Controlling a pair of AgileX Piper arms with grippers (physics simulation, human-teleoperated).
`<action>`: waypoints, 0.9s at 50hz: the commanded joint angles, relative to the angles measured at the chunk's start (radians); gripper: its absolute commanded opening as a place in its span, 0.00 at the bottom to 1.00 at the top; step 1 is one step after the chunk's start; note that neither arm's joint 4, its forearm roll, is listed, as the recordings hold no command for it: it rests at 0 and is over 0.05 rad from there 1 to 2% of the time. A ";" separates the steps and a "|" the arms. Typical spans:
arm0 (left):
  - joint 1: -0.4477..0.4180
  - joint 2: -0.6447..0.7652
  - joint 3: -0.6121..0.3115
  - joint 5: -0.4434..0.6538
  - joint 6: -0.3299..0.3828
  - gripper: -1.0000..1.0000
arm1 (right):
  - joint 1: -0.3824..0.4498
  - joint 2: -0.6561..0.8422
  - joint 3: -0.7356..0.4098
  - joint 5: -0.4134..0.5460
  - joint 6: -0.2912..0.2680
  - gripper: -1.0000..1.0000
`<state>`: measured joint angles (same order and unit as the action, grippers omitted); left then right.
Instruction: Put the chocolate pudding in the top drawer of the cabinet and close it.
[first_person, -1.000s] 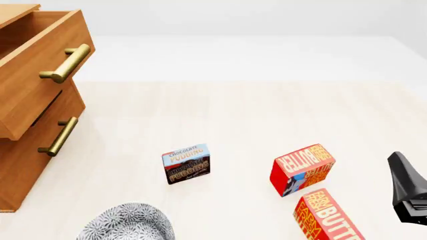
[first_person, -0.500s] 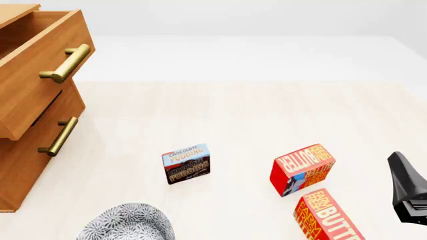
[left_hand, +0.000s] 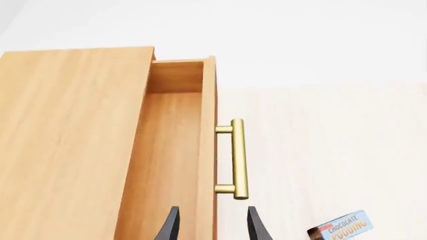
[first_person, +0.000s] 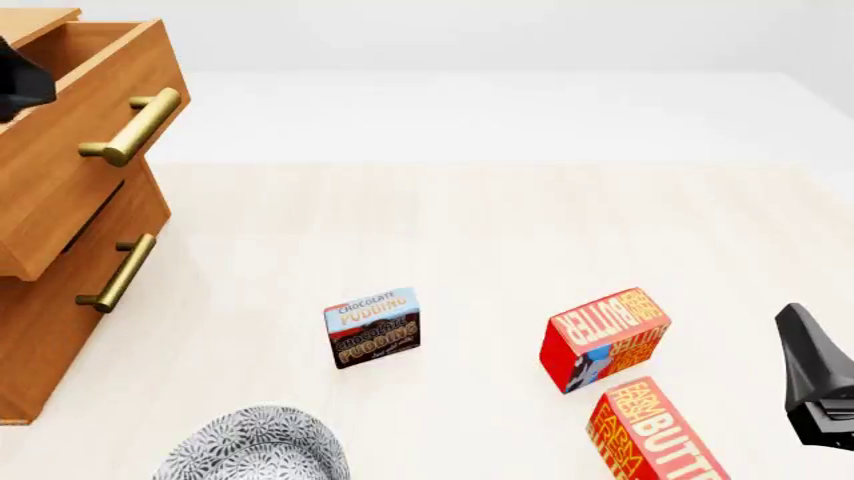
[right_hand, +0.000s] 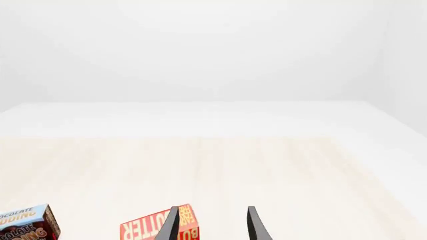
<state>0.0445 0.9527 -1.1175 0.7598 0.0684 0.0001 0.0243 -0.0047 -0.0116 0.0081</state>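
Observation:
The chocolate pudding (first_person: 372, 327), a small box with a light blue band over dark brown, stands on the table in front of the cabinet (first_person: 54, 290). It also shows in the left wrist view (left_hand: 340, 227) and in the right wrist view (right_hand: 25, 225). The top drawer (first_person: 80, 130) is pulled open, with a brass handle (first_person: 130, 127) and a plain wood interior (left_hand: 167, 150). My left gripper (left_hand: 212, 227) is open and empty above the drawer's front edge. A black part of the left arm (first_person: 16, 80) shows at the cabinet. My right gripper (right_hand: 213, 227) is open and empty, at the right edge of the front view (first_person: 817, 385).
Two red-and-yellow butter boxes (first_person: 605, 338) (first_person: 654, 432) lie right of the pudding, close to my right gripper. A grey patterned bowl (first_person: 254, 445) sits at the front edge, left of the pudding. A lower drawer handle (first_person: 118, 272) sticks out under the open drawer.
A black part of my left arm has come into the front view at the top left, over the open drawer. The right arm and the objects have not moved.

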 joint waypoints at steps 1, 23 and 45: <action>-0.012 0.015 0.056 -0.056 -0.003 1.00 | 0.000 0.000 0.000 0.000 0.000 1.00; -0.051 0.042 0.196 -0.147 -0.028 1.00 | 0.000 0.000 0.000 0.000 0.000 1.00; -0.056 0.024 0.243 -0.153 -0.045 1.00 | 0.000 0.000 0.000 0.000 0.000 1.00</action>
<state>-0.0032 0.9679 -0.9494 0.6029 0.0362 0.0001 0.0244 -0.0047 -0.0116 0.0081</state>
